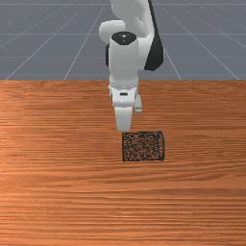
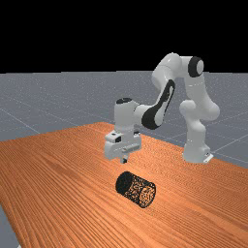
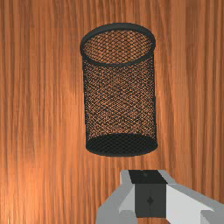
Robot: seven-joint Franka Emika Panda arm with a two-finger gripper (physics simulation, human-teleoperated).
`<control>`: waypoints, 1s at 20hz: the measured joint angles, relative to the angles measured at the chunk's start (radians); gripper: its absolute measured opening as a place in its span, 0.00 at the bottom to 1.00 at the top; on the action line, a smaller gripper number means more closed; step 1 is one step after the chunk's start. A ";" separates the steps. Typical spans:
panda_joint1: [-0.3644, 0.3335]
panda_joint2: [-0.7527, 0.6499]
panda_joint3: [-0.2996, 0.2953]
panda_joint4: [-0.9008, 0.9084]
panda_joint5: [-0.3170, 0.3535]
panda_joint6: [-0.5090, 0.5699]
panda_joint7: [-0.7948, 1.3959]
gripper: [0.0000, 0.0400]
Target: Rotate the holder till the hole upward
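Orange-brown wood with dark, streaky grain makes up the one desk (image 1: 57, 192) in front of you, and beyond it a grey floor (image 2: 34, 106) carries thin pale lines under a black background. You have one white and grey robot arm (image 2: 170, 72), which stands right of the middle in the far view and reaches toward the far view's left. Its end effector (image 2: 124, 160) points down and hangs above the desk near the holder's base, apart from it. Your two fingers (image 3: 175, 197) are clenched together, their dark pads meeting with nothing held between them.

You have one holder to deal with, a black wire-mesh cylinder (image 3: 120, 96), lying on its side on the desk. Its one open end, ringed by a thick dark rim (image 3: 83, 48), faces sideways, away from the end effector, toward the front view's right. Its one closed base, a darker mesh disc (image 3: 121, 145), is the end nearer your fingers. In the front view you see the cylinder stretched from left to right, close to the middle of the desk, with its hole not turned upward.
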 joint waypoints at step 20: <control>0.218 0.065 0.046 0.112 -0.027 -0.048 0.398 0.00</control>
